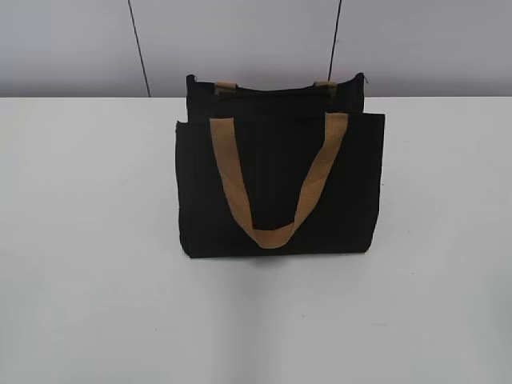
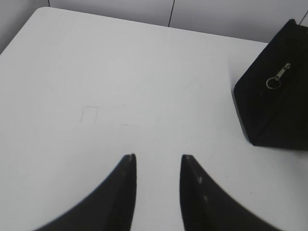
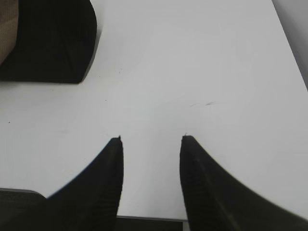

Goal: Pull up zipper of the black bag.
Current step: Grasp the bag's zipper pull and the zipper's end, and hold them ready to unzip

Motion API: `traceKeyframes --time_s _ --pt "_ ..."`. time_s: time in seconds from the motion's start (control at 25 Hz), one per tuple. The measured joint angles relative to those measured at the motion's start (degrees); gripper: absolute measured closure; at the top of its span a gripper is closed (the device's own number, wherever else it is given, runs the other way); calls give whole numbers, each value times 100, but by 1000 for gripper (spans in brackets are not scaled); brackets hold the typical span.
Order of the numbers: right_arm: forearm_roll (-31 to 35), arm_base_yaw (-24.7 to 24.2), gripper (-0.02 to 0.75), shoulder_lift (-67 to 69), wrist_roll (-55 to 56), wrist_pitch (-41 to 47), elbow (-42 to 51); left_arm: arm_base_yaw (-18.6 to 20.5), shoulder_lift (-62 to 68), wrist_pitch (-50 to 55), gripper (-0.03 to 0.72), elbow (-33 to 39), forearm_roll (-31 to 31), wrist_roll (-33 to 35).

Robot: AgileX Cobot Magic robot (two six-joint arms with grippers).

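The black bag (image 1: 276, 172) stands upright in the middle of the white table, its front tan handle (image 1: 276, 192) hanging down over the front panel. The zipper line runs along the top edge (image 1: 276, 90). In the left wrist view the bag's end (image 2: 276, 103) is at the right, with the silver pull tab and ring (image 2: 276, 79) hanging on it. My left gripper (image 2: 158, 158) is open and empty, well left of the bag. My right gripper (image 3: 151, 139) is open and empty; the bag's corner (image 3: 53, 43) is at its upper left. Neither gripper shows in the exterior view.
The white table (image 1: 88, 240) spreads around the bag. A grey panelled wall (image 1: 240, 40) stands behind it. The table's near edge (image 3: 144, 217) lies just below my right gripper.
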Motion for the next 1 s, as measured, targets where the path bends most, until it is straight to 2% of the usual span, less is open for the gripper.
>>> traceKeyframes --time_s 0.6,0.76,1.0 --pt "0 0 428 0 0 0 0 0 67 -6 449 0 0 0" --pt "0 0 428 0 0 0 0 0 520 -178 449 -140 -6 18" --pt "0 0 428 0 0 0 0 0 1673 -1100 449 -564 -8 125"
